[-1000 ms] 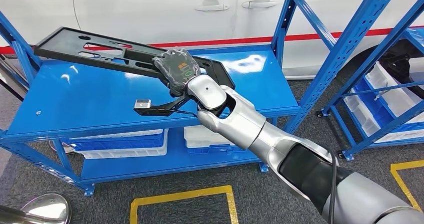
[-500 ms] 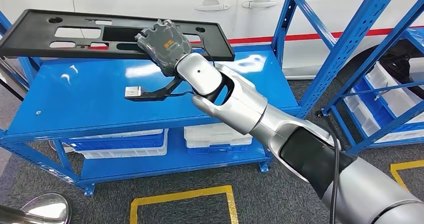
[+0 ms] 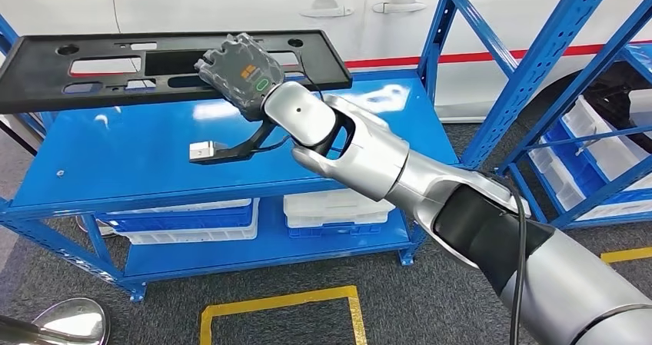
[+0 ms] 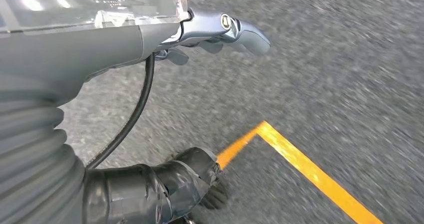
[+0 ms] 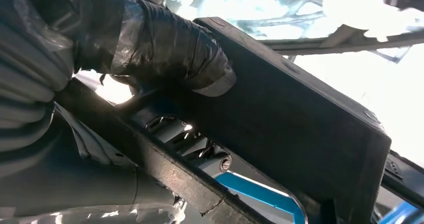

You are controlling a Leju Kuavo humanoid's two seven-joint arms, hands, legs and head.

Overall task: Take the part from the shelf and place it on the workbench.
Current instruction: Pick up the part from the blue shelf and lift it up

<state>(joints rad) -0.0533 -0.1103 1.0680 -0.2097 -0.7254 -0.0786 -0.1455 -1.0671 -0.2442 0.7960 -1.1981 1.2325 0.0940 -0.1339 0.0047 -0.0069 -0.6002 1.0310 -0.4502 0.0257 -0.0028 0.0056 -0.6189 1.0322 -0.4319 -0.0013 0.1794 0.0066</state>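
The part is a long black plastic frame (image 3: 115,61) with several cut-outs. My right hand (image 3: 240,74) grips it near its right half and holds it level in the air above the blue shelf top (image 3: 138,157). In the right wrist view the thumb (image 5: 165,49) presses on the frame's (image 5: 300,129) black face and darker fingers curl through an opening. My left hand (image 4: 220,32) hangs over the grey floor with nothing in it, its fingers slightly curled.
A white car (image 3: 254,7) stands behind the blue shelf. White bins (image 3: 330,207) sit on the lower shelf. A second blue rack (image 3: 592,145) with bins stands at the right. Yellow floor tape (image 3: 277,303) marks the grey carpet in front.
My right hand has turned the frame from tilted to level, carrying it up and to the left.
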